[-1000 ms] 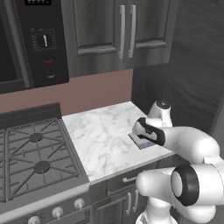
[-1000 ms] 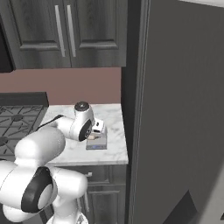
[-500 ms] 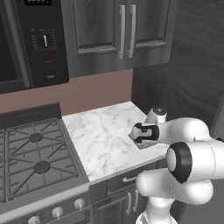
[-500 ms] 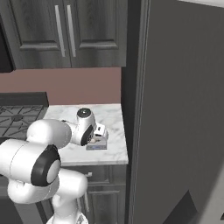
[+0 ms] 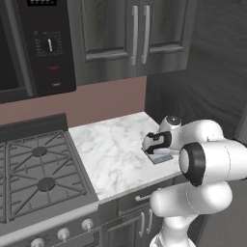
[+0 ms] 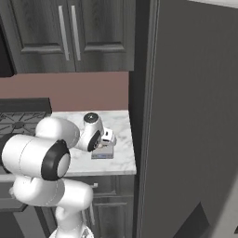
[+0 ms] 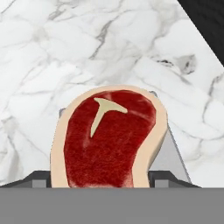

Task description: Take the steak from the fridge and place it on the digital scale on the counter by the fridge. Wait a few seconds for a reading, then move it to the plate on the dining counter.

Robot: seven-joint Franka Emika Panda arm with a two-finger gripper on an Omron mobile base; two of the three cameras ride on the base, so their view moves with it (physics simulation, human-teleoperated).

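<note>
The steak (image 7: 109, 140), red with a tan rim and a pale T-shaped mark, lies flat over the grey digital scale (image 7: 173, 155) in the hand view. My gripper (image 7: 103, 179) is shut on the steak, one fingertip pressed against each side of it. In the left base view the gripper (image 5: 155, 144) sits low over the scale (image 5: 161, 157) at the right end of the narrow marble counter (image 5: 111, 149). From the right base view, the gripper (image 6: 108, 139) is right above the scale (image 6: 103, 153), next to the tall grey fridge (image 6: 195, 116). The plate and dining counter are out of view.
A gas stove (image 5: 34, 169) adjoins the counter on the left, below a black microwave (image 5: 43, 43). Dark cupboards (image 5: 140, 34) hang above the counter. Drawers with silver handles (image 5: 140, 198) are under it. My own bulky arm (image 5: 207, 164) stands at the counter's front right corner.
The hand has come down onto the scale with the steak, and the arm's large joints have risen.
</note>
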